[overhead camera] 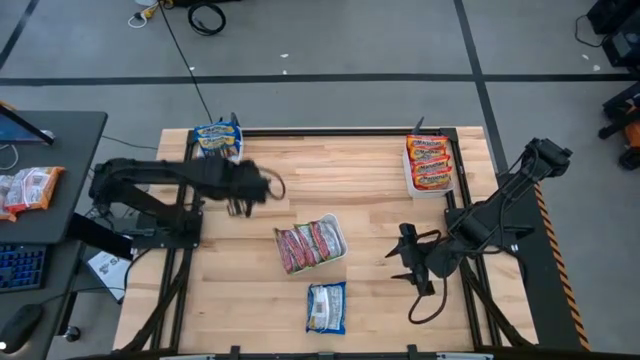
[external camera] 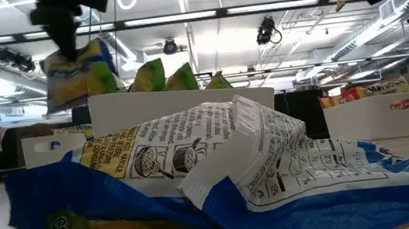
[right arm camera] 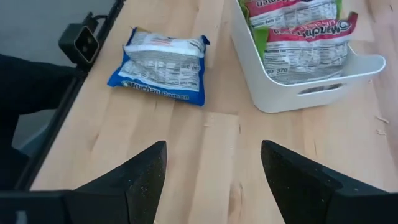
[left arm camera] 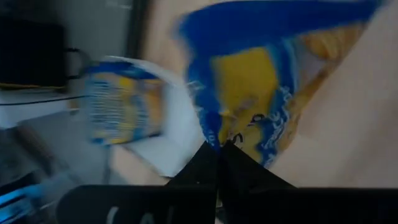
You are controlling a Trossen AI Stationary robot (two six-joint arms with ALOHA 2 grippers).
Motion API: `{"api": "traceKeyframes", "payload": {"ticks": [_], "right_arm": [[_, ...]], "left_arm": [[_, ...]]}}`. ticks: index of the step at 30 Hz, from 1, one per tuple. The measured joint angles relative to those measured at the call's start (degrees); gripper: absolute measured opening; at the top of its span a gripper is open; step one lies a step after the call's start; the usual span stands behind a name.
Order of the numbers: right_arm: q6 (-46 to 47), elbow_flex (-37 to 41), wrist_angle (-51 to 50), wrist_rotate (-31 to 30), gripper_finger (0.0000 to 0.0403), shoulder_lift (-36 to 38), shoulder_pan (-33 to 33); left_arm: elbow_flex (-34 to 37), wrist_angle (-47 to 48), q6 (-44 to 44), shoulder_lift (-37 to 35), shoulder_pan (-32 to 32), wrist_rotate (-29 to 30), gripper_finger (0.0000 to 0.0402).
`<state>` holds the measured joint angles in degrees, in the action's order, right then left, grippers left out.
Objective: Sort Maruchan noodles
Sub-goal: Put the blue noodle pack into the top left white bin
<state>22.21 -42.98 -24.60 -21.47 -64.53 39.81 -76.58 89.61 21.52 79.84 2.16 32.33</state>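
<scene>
Broad wooden counter carrying three white trays: one at the far left corner with blue packets, one at the far right with orange packets, one mid-counter with red-pink packets. Left gripper clamped shut on the edge seam of a blue packet, near the far-left tray. Right gripper spread wide, empty, facing a second blue packet lying flat near the front edge. Probably light, crinkly, slippery film over brittle noodles; best pinched at a seam. Centre tray just beside it.
</scene>
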Motion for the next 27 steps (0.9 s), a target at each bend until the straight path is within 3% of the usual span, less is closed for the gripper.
{"api": "traceKeyframes", "payload": {"ticks": [4, 15, 22, 27], "right_arm": [[-0.39, 0.0, -0.4, 0.72, 0.0266, -0.38, 0.02], [1.35, 0.41, -2.06, 4.12, 0.0266, -2.89, -0.21], [5.43, 3.0, -2.08, 5.1, 0.0266, -2.84, -0.2], [8.99, 5.18, -2.19, 7.02, 0.0266, -2.84, -0.2]], "left_arm": [[-2.92, 0.16, -6.11, -1.13, -7.41, 7.84, 0.0004], [-3.28, -3.63, -17.84, -1.08, -26.0, 16.32, 0.0003], [-3.19, -10.77, -20.95, -1.08, -34.2, 17.87, 0.0003], [0.63, -15.97, -21.42, -1.06, -37.43, 18.46, 0.0003]]}}
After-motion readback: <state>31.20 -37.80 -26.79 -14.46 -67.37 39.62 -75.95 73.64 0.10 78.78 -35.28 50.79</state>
